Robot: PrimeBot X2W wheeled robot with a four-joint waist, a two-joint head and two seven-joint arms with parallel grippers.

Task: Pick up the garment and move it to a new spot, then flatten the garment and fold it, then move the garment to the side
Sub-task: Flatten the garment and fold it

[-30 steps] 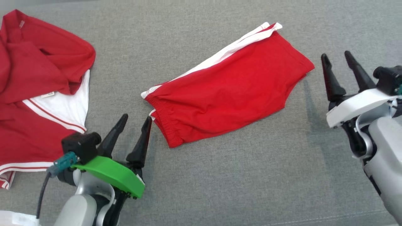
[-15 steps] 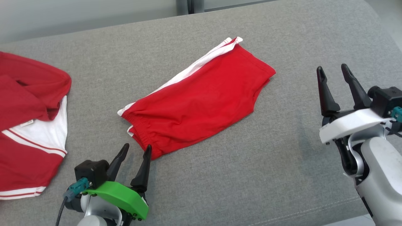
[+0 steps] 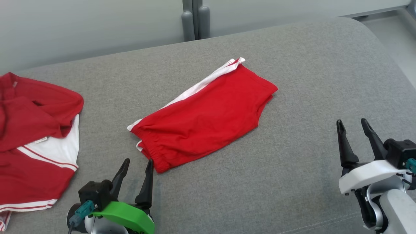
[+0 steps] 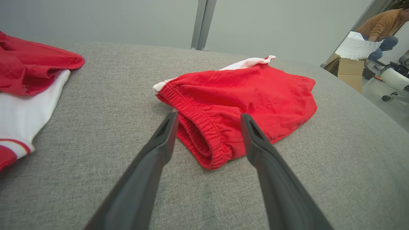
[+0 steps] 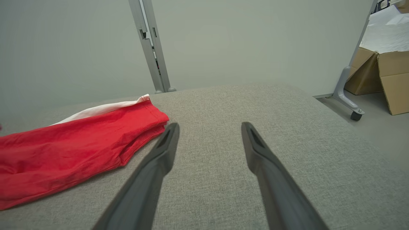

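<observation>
The red white-striped shorts [image 3: 204, 120] lay folded on the grey fabric table [image 3: 292, 182] — left pincer [image 3: 138, 161] by the waistband [image 4: 204, 134], right pincer [image 3: 351, 122] apart, both wide, empty — so the sideways move seemingly remained, needing a waistband grip.

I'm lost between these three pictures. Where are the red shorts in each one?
Head view: red shorts lie mid-picture, slanting up to the right.
Left wrist view: red shorts at centre, elastic waistband seen between the fingers.
Right wrist view: red shorts at the lower left, running off the left edge.
Shared landmark: the grey post standing beyond the shorts' white-striped end.
</observation>
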